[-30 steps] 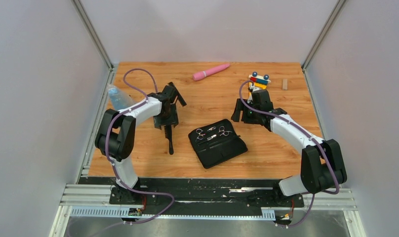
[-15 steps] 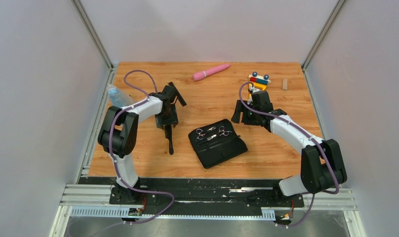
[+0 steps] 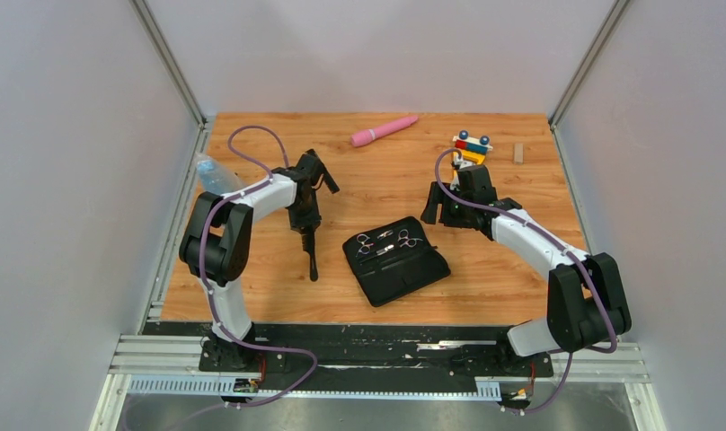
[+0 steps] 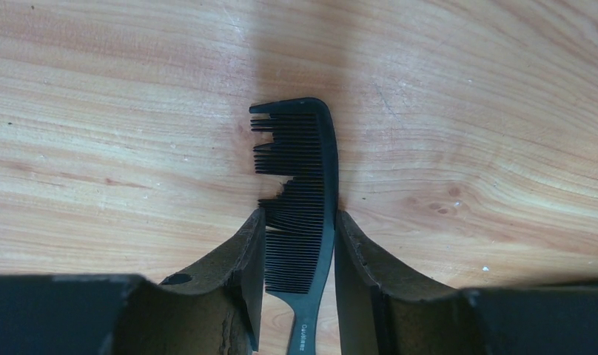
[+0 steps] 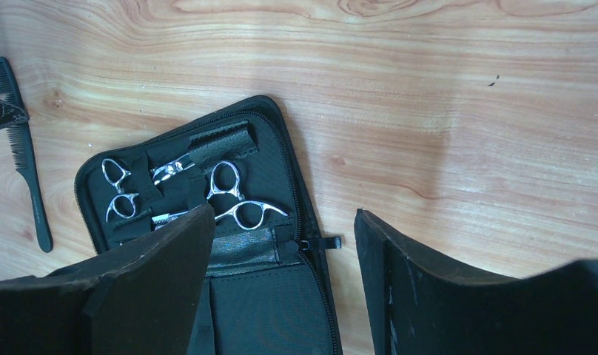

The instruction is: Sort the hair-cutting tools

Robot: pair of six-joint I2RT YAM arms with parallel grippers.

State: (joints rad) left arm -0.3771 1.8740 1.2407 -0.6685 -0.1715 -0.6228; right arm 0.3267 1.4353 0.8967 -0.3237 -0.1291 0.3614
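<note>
Black plastic comb (image 4: 303, 192) with a slim handle lies flat on the wooden table (image 3: 485, 278), in the left half, its handle pointing toward the near edge. Its teeth are ragged, with several gaps near the tip. The left gripper (image 4: 300, 222) is down over it, one finger (image 4: 244, 259) against the teeth and the other against the spine, so the jaws are pinching the comb around the middle of its toothed part.

To the right of the comb, near the middle of the table, a black zip case (image 5: 259, 296) lies open at an angle. Two pairs of small scissors sit in its upper half, tucked under fabric straps. The silver scissors (image 5: 237, 196) are nearer the zip edge, and the second pair (image 5: 118, 194) is just beside them, ring handles showing.

The right gripper (image 5: 285, 214) hangs over the far right edge of the case with its jaws spread wide and nothing between them.

Further out, along the far edge of the table:
- a pink wand (image 3: 384, 130)
- a small stack of coloured toy blocks (image 3: 470, 148)
- a little wooden block (image 3: 518, 153), well apart from the case

A clear plastic bottle (image 3: 214, 175) lies at the far left edge, behind the left arm.
</note>
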